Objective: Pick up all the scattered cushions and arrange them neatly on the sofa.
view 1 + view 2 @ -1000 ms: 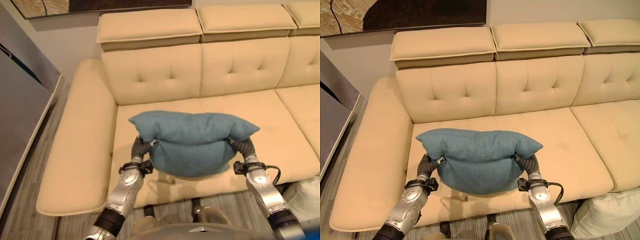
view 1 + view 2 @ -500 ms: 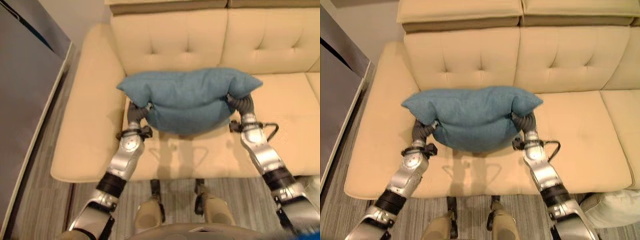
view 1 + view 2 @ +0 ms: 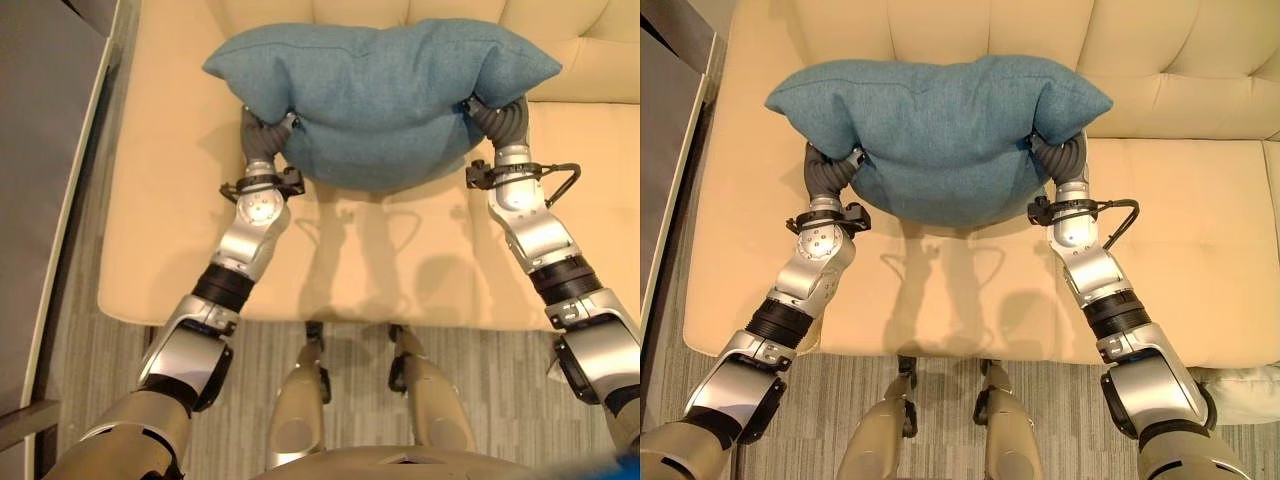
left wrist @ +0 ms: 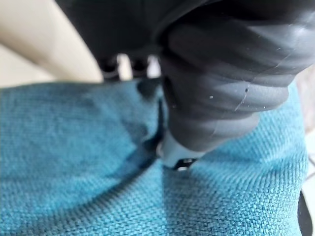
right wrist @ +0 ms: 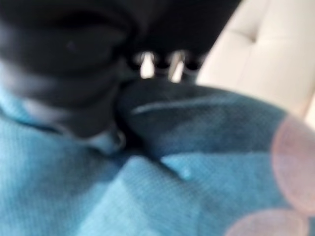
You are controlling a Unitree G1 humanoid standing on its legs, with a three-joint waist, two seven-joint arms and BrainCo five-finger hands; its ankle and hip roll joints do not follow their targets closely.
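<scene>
A blue cushion (image 3: 380, 90) hangs between my two hands above the left seat of the beige sofa (image 3: 170, 230), its far edge close to the backrest. My left hand (image 3: 260, 140) grips its left end and my right hand (image 3: 500, 120) its right end, and the cushion's corners fold over both. In the left wrist view the thumb (image 4: 177, 152) presses into the blue cloth (image 4: 74, 162) with the fingers on the fold's other side. The right wrist view has the same pinch on the cloth (image 5: 197, 147).
The sofa's wide left armrest (image 3: 720, 200) lies beside the cushion. A grey cabinet (image 3: 40, 150) stands left of the sofa. A pale cushion (image 3: 1250, 385) lies on the grey floor at the lower right, by the sofa's front edge.
The camera has tipped down and closer to the sofa. Both arms have reached forward, carrying the blue cushion from over the seat's front edge toward the backrest.
</scene>
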